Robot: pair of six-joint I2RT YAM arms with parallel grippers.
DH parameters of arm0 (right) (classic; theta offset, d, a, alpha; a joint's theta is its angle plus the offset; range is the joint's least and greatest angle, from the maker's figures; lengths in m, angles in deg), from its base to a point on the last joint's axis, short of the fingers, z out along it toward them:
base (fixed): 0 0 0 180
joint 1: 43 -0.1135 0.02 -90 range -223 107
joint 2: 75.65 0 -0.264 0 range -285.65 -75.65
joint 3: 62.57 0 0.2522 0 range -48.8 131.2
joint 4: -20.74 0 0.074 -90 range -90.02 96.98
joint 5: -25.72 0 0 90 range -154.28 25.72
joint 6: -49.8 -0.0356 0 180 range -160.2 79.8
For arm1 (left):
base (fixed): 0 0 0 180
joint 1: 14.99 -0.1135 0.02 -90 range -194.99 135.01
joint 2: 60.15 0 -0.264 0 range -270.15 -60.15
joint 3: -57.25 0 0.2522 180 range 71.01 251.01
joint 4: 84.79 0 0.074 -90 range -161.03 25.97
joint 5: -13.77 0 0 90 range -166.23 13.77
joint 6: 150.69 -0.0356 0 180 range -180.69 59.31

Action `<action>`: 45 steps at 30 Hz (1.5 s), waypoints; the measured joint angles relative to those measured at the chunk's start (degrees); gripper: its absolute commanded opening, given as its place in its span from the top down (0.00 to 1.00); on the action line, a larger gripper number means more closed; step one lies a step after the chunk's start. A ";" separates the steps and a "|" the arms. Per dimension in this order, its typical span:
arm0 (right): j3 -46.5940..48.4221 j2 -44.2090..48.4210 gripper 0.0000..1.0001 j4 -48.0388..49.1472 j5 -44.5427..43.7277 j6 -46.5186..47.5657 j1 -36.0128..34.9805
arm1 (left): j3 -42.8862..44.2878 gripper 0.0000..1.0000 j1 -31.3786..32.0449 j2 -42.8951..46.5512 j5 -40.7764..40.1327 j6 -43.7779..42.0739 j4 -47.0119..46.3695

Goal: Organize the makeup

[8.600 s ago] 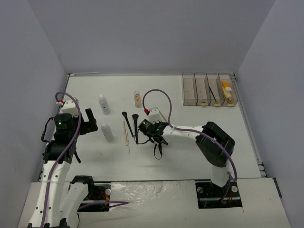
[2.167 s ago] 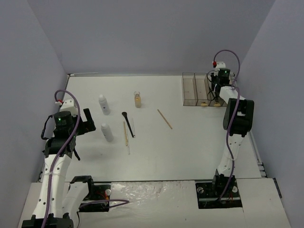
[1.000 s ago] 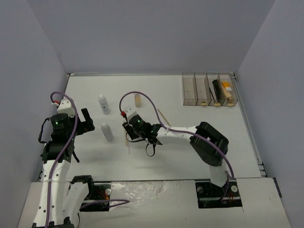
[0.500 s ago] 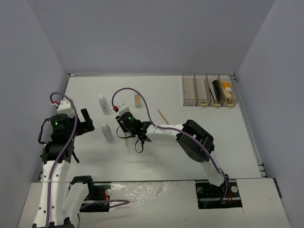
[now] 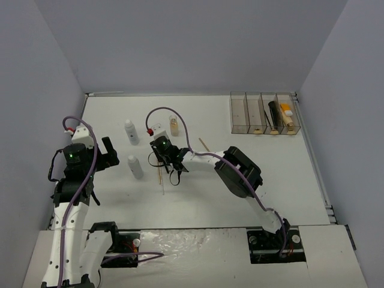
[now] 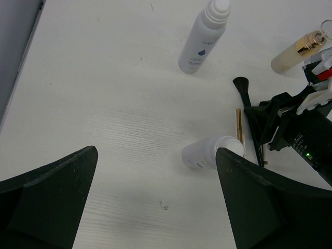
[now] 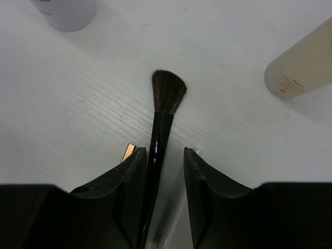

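Makeup brush, black, slim-handled, dark-bristled (image 7: 168, 92): flat on white table (image 7: 78, 104), handle between fingers of right gripper (image 7: 165, 155), close to one finger. Jaws narrowly apart, not clamped. Left gripper (image 6: 155, 153) spread wide, empty, above white plastic bottle (image 6: 210, 153).

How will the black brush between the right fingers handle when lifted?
Probably light and stiff: the black brush has a thin straight handle. It lies flat, so it may roll if nudged. Its bristles look soft, likely flexing.
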State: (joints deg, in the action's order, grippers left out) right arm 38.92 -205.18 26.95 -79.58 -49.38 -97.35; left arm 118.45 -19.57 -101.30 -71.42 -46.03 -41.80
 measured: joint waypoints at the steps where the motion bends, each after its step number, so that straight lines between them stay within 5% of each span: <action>1: 0.00 -0.25 0.69 -0.02 0.11 -0.16 0.22 | 0.00 0.03 0.00 0.00 0.10 0.03 -0.02; 11: 0.20 -1.27 0.76 0.56 0.65 -0.93 0.42 | 0.00 0.03 0.00 0.00 0.34 0.44 -0.02; 17: 0.17 -1.31 1.00 0.77 1.13 -1.20 0.38 | 0.00 0.03 -0.31 -0.17 0.34 0.53 -0.02; 24: -0.31 0.77 1.00 -2.54 2.07 1.90 0.42 | 0.00 0.03 -0.76 -1.01 0.77 0.61 -0.03; 30: -1.49 13.99 1.00 -8.81 2.83 5.09 2.76 | 0.00 0.03 -0.79 -1.33 0.91 0.61 -0.02; 33: -1.46 22.69 1.00 -10.03 3.66 7.24 7.40 | 0.00 0.03 -0.79 -1.38 0.98 0.61 -0.02; 38: -1.37 32.15 1.00 -10.36 5.44 12.19 25.40 | 0.00 0.03 -0.79 -1.44 1.35 0.63 -0.02; 45: 1.10 25.23 1.00 -12.95 7.78 17.04 48.13 | 0.00 0.03 -0.79 -1.72 1.76 0.67 0.00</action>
State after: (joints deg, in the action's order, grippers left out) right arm 40.02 -179.96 14.00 -71.80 -32.34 -49.21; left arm 118.45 -20.36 -103.01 -69.67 -45.36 -41.80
